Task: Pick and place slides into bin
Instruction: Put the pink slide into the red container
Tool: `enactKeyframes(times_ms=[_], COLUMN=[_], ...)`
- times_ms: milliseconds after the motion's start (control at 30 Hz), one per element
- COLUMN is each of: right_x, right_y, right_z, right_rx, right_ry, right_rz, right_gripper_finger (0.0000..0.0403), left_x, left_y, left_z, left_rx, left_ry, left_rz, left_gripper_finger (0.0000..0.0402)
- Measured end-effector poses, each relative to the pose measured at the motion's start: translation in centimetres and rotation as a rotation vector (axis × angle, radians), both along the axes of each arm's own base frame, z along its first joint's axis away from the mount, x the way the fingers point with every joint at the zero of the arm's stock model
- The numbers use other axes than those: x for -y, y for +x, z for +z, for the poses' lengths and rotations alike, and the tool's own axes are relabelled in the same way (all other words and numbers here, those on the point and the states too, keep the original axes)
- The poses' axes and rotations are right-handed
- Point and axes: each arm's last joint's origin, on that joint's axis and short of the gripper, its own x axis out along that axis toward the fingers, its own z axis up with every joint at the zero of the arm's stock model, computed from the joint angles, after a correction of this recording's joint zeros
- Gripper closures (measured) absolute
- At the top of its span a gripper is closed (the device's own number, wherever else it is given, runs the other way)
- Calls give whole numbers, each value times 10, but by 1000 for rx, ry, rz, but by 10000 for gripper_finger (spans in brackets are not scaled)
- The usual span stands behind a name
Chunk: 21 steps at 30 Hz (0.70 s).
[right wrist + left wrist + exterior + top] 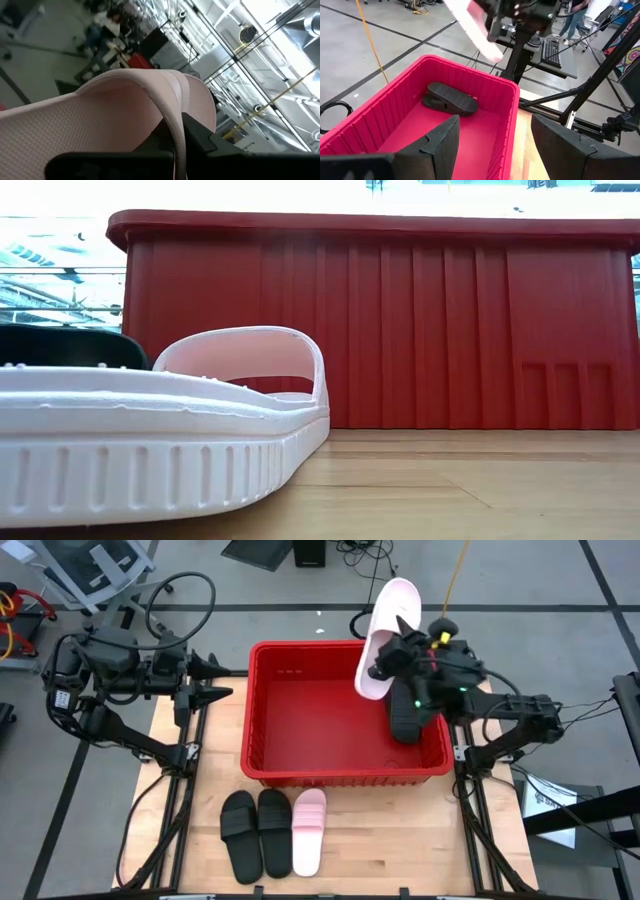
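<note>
Closest to my table-level camera I have a pink slide point(160, 440) lying flat on the wooden surface point(470, 480) just in front of the red bin point(400, 330), with a black one point(60, 345) peeking out behind it. From overhead that pink slide point(309, 831) sits in a row with two black slides point(257, 833) touching side by side, all just outside the bin's point(262, 710) front wall. My right end effector point(385, 660) is clamped tight on the second pink slide point(385, 630) and holds it in the air above the bin's far right corner, the sole tilted steeply with the toe pointing away past the bin's rear rim; in the right wrist camera its strap point(170, 110) fills the frame against the dark fingers point(210, 145). Below it, one black slide point(408, 715) lies inside the bin near its right wall; my left wrist camera shows it point(450, 98) resting on the bin floor. My left end effector point(220, 680) waits just outside the bin's left wall, fingers point(440, 142) spread wide and holding nothing.
</note>
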Motion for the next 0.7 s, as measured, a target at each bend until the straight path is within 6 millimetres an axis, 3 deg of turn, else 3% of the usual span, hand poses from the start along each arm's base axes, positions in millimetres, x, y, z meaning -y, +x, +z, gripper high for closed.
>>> enactKeyframes(times_ms=[200, 367, 433, 533, 700], right_x=[18, 24, 28, 44, 68], right_y=[3, 0, -5, -17, -27], right_z=[-17, -28, -31, -39, -68], right_rx=[-28, -65, -61, -33, -181], right_ry=[45, 100, 176, 422, 654], right_rz=[-44, 64, 117, 255, 152], right_gripper_finger=[400, 401, 401, 402, 402], left_x=[0, 0, 0, 0, 0], left_y=[0, 0, 0, 0, 0], left_z=[0, 0, 0, 0, 0], left_rx=[1, 0, 0, 0, 0], left_ry=[-2, -2, -2, -2, -4], left_rz=[0, 1, 1, 1, 1], left_gripper_finger=[160, 160, 160, 160, 160])
